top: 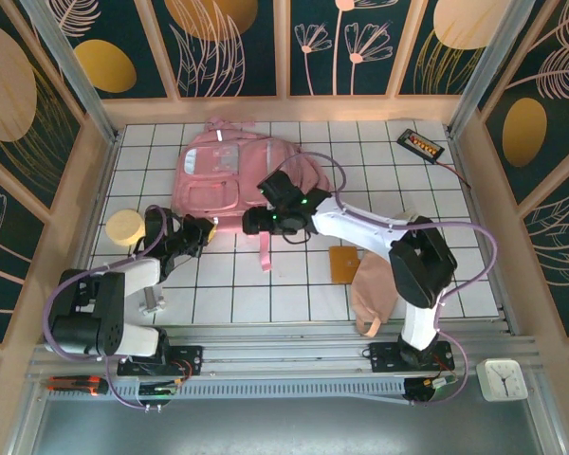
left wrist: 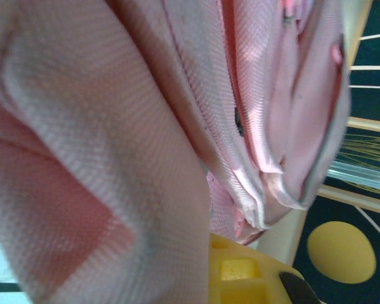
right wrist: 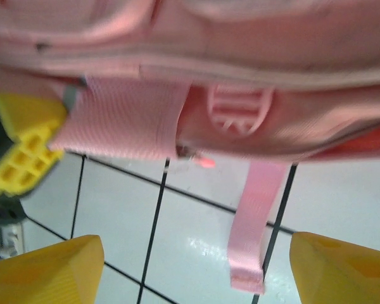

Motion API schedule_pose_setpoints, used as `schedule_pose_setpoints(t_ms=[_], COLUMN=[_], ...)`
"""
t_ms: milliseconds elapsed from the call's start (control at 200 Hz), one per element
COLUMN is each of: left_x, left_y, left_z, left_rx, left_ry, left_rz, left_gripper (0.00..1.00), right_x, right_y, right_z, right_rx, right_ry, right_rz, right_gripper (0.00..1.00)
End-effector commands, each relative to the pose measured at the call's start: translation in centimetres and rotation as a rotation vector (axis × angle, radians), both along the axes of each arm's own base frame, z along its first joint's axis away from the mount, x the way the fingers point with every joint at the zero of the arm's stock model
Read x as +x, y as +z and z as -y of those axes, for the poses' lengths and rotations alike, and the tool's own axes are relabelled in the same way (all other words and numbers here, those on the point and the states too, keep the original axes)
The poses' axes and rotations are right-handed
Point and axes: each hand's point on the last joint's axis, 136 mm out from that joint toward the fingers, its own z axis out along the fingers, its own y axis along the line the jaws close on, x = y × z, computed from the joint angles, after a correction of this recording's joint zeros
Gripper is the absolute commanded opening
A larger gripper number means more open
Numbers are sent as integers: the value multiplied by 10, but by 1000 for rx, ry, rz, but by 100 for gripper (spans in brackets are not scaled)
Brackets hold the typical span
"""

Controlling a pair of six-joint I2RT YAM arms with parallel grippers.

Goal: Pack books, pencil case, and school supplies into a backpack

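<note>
The pink backpack (top: 218, 171) lies flat at the back middle of the tiled table, and its fabric (left wrist: 114, 158) presses close in the left wrist view. My left gripper (top: 205, 230) is at the backpack's near left corner, shut on a fold of the fabric, with one yellow finger (left wrist: 240, 272) showing. My right gripper (right wrist: 196, 278) stands open just in front of the backpack's near edge, over a loose pink strap (right wrist: 250, 228). The orange pad (top: 342, 263) and the peach pencil case (top: 370, 296) lie on the right beside the right arm. The books are hidden.
A pale yellow disc (top: 126, 228) sits left of the left gripper. A black gadget (top: 420, 143) with a cable lies at the back right. The left gripper's yellow finger (right wrist: 19, 158) shows close beside the right gripper. Wooden walls (top: 284, 109) ring the table.
</note>
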Motion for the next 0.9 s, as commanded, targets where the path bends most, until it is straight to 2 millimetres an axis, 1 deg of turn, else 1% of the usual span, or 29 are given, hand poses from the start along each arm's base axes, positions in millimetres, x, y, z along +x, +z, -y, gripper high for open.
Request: schedule_pose_setpoints(t_ms=[0,90,175,250,270,365,420,450,520,540,570,645,730,801,896], left_x=[15,16,17,18,18,18,18,18,18,19,18,18,18,19,21], left_y=[57,66,75,81,83,89,93,96,103,105,107,113,119,124,129], left_z=[18,23,27,29,29,31,32,32,34,34,35,39,43,44,44], left_rx=[-119,-146,-161,-166,-167,-187,-206,-217,-243,-248,-257,-278,-295,-301,-307], left_ry=[-26,-31,-40,-49,-50,-55,-55,-55,-57,-57,-58,-64,-71,-73,-70], left_rz=[129,139,150,151,152,153,152,153,158,157,157,157,161,169,174], left_gripper=[1,0,0,0,0,0,0,0,0,0,0,0,0,0,0], right_x=[-5,-9,-13,-13,-12,-9,-8,-7,-3,-3,-1,1,0,2,4], right_y=[-13,-20,-20,-19,-15,-14,-6,-5,14,15,23,41,54,56,47], right_z=[4,4,-3,-10,-14,-17,-16,-11,-5,-3,-1,-4,-12,-18,-21], right_rx=[-60,-50,3,71,102,230,339,387,533,560,607,704,775,796,792], right_ry=[-9,-2,20,41,49,67,75,65,67,68,76,126,179,191,182], right_rz=[-33,-47,-53,-56,-53,-72,-85,-95,-70,-73,-57,-39,-43,-64,-96], right_gripper=[74,68,65,65,65,65,65,66,66,66,66,67,68,68,67])
